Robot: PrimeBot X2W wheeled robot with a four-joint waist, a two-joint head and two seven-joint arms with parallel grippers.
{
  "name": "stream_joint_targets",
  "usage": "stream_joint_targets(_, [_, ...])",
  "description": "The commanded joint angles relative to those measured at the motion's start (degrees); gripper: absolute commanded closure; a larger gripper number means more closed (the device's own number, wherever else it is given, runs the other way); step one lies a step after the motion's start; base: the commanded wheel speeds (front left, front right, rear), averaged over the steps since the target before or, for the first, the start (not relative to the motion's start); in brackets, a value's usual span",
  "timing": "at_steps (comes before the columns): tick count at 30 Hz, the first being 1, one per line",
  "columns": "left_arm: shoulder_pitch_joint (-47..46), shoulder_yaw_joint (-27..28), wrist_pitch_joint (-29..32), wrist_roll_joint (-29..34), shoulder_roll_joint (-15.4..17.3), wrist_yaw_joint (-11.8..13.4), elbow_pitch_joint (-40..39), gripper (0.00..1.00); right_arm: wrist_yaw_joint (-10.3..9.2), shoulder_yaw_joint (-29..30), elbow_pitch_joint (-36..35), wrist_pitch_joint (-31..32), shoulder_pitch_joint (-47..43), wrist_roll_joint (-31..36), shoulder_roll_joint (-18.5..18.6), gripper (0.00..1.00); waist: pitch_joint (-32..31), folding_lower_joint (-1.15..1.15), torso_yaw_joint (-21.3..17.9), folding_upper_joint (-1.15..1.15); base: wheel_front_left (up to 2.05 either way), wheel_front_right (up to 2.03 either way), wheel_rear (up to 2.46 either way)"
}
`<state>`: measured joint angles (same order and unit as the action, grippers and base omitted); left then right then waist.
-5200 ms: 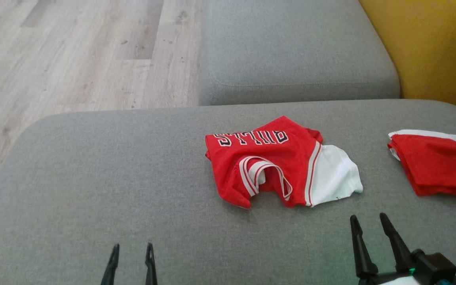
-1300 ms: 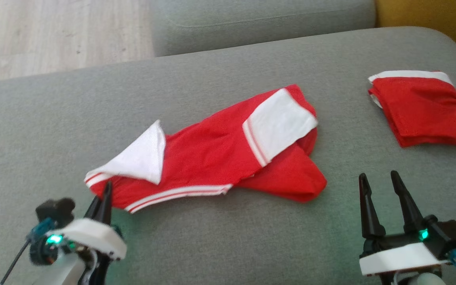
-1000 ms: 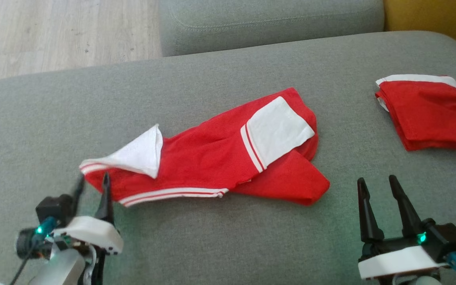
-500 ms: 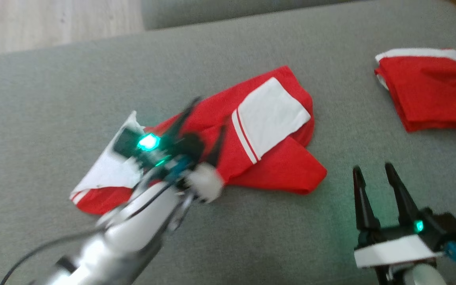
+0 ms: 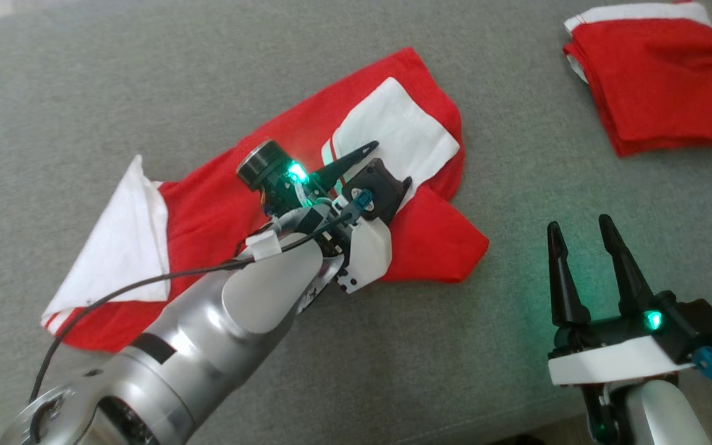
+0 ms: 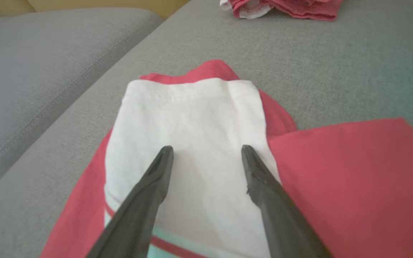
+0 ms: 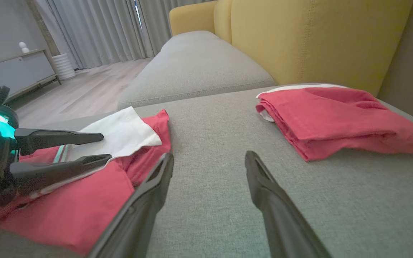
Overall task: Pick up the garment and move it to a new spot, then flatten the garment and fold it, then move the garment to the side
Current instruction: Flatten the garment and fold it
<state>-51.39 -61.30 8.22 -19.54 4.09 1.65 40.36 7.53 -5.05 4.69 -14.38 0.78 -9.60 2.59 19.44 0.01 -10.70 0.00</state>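
Both pairs of jaws stand wide apart and hold nothing. Your left gripper (image 6: 206,154) hangs over the white panel (image 6: 192,118) at the upper-right end of the garment (image 5: 220,185); whether its tips touch the cloth, you cannot tell. Your right gripper (image 5: 578,228) sits at the lower right of the head view over bare cushion (image 5: 84,74), apart from the cloth.

The garment lies crumpled and slanted across the middle of the head view, from a white flap (image 5: 121,241) at lower left to that panel near the upper centre.

Watch these risks:
- Closing on the panel would likely catch only the top layer, so the layers beneath drag and bunch instead of spreading.
- The red corner (image 5: 442,247) tucked under the panel may stay doubled if you pull from one end alone.
- The black cable (image 5: 146,281) along your left arm hangs low over the cloth and could snag it.
- Spreading toward the upper right risks nudging the folded red piece (image 5: 652,74) there.

The cloth looks like thin, limp jersey, red with white panels and striped trim, softly creased. The cushion is a grey, coarse weave that should grip the cloth somewhat. Your fingers are long, dark, hard and tapered to narrow tips.
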Motion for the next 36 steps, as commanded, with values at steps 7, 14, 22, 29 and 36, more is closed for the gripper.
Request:
stream_joint_targets(7, [-2.86,0.05,-4.07,-0.57,-0.85,-0.3,-1.4,0.0,-0.04,-0.85,-1.76,-0.62,1.62,-0.8,0.3,0.0,1.13,-0.01,-0.77,0.0,0.0,0.0,0.0])
stream_joint_targets(14, [-2.55,-3.56,-3.64,1.78,-0.84,1.93,-2.25,0.0,-0.04,-1.26,-1.46,-0.62,1.5,-1.03,0.29,0.0,0.88,-0.01,-0.38,0.0,0.0,0.0,0.0])
stream_joint_targets(22, [-2.94,-4.2,-5.6,3.09,-0.32,4.34,0.91,0.0,-0.04,-1.47,-1.45,-0.62,1.67,-0.9,0.29,0.0,0.84,-0.01,0.08,0.0,0.0,0.0,0.0])
stream_joint_targets(29, [-3.81,-4.36,-8.77,3.81,-0.47,6.3,2.45,0.55,-0.04,-1.56,-1.27,-0.62,1.86,-0.78,0.29,0.0,0.74,-0.01,0.64,0.0,0.0,0.0,0.0])
stream_joint_targets(36, [-3.73,-4.64,-13.84,3.66,-0.64,6.48,3.07,1.0,-0.04,-1.27,-0.83,-0.62,1.68,-0.64,0.29,0.0,-0.52,-0.01,1.61,0.0,0.0,0.0,0.0])
